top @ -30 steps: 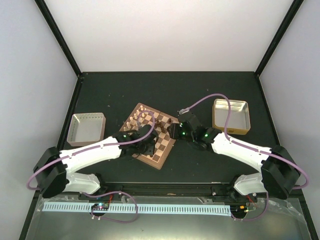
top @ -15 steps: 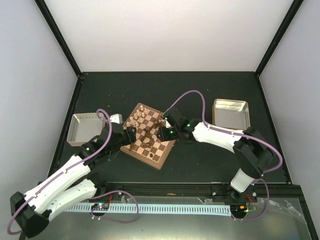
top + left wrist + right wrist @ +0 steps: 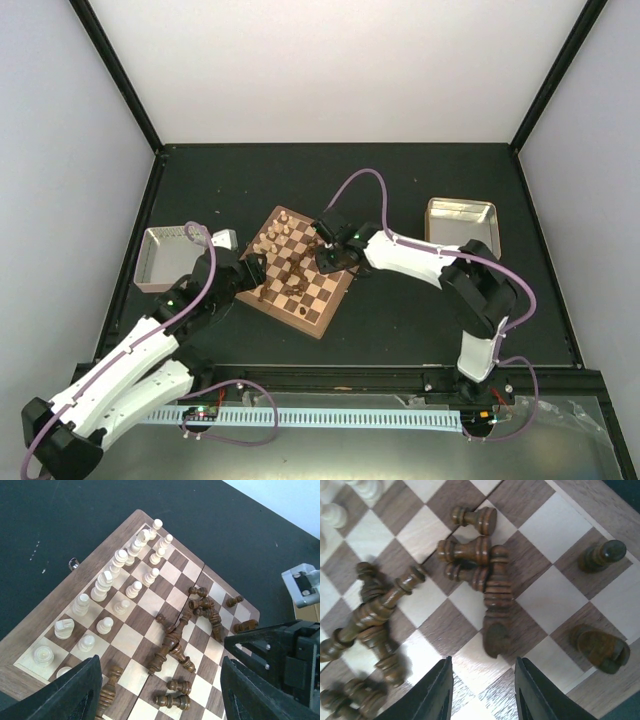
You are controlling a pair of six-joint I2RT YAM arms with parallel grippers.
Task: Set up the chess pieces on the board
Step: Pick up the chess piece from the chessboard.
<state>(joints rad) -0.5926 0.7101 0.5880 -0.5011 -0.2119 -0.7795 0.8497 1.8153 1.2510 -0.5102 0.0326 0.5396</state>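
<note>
The board (image 3: 322, 316) lies turned like a diamond mid-table. Pale cream pieces (image 3: 107, 580) stand in two rows along its far-left side. Dark brown pieces (image 3: 170, 647) lie toppled in a heap in the middle; two more dark pieces (image 3: 600, 556) are near the right edge. My left gripper (image 3: 252, 272) is open and empty over the board's left corner, its fingers (image 3: 75, 692) wide apart. My right gripper (image 3: 325, 260) is open and empty just above the board's right side, its fingers (image 3: 437, 692) straddling bare squares below a lying dark piece (image 3: 496, 607).
An open metal tray (image 3: 160, 268) sits left of the board, and a gold-walled one (image 3: 488, 228) at the right. The right arm's purple cable (image 3: 372, 180) arches over the table beyond the board's right corner. Dark table lies beyond the board.
My left gripper pulled back from the board's middle to its left corner. My right gripper moved left from beside the board to over its right side.
</note>
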